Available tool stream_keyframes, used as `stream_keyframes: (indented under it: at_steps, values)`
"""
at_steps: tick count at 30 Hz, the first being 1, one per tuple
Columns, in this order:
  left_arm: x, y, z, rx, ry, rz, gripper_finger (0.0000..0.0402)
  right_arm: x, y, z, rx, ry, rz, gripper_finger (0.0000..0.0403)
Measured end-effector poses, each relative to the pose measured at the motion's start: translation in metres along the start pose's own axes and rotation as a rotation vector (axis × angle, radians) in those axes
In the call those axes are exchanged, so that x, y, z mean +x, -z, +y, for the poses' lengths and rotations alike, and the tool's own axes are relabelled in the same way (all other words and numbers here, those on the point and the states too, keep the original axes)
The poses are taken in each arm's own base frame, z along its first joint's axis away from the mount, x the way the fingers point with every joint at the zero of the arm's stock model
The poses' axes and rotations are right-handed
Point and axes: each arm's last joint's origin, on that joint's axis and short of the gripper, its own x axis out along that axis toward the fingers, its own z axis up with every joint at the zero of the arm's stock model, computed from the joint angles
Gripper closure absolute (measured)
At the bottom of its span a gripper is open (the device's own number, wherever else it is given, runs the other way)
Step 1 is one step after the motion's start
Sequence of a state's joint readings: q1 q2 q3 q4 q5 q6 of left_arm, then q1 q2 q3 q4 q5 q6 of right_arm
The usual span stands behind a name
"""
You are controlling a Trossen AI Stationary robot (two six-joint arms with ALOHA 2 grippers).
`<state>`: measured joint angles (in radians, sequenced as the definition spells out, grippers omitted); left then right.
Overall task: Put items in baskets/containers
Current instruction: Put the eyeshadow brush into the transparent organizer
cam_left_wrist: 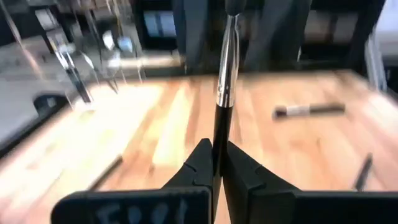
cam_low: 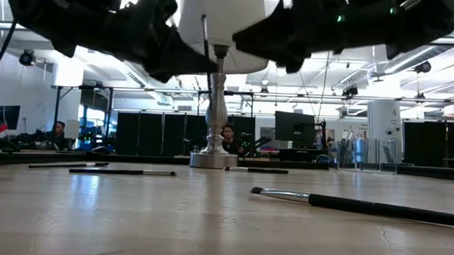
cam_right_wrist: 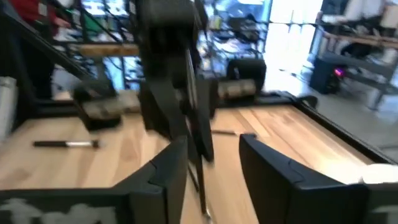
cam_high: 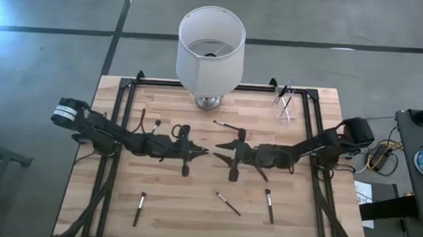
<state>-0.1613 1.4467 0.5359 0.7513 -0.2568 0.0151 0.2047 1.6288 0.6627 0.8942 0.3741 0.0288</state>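
Overhead, table-level, two wrist views, shared table

The wooden desk carries a lamp at its far edge, a cup near the far right corner, and brushes scattered toward the near edge.

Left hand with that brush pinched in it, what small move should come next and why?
Probably bring the right hand forward to take the brush: its fingers stand open, while the left hand is shut on the thin dark-handled, silver-ferruled brush. That would let the right hand carry it to the small clear cup.
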Motion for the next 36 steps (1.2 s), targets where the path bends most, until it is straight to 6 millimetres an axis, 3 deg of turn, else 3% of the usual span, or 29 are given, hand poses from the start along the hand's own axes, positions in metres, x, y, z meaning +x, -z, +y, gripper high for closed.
stream_keyframes:
  at_steps: [11,24,32,36]
  values:
    - [0.006,-0.002,-0.002,-0.017,0.002,0.035,0.0391,0.023,-0.006,0.009,-0.038,-0.053,-0.020,0.0257]
    - [0.006,-0.001,-0.002,-0.017,0.004,0.042,0.0391,0.038,-0.016,0.008,-0.029,-0.012,0.035,0.0317]
    - [0.006,-0.001,-0.002,-0.016,0.005,0.042,0.0391,0.048,-0.019,0.010,-0.047,-0.008,0.056,0.0313]
    - [0.006,-0.001,-0.002,-0.016,0.004,0.043,0.0391,0.049,-0.018,0.009,-0.055,-0.004,0.057,0.0352]
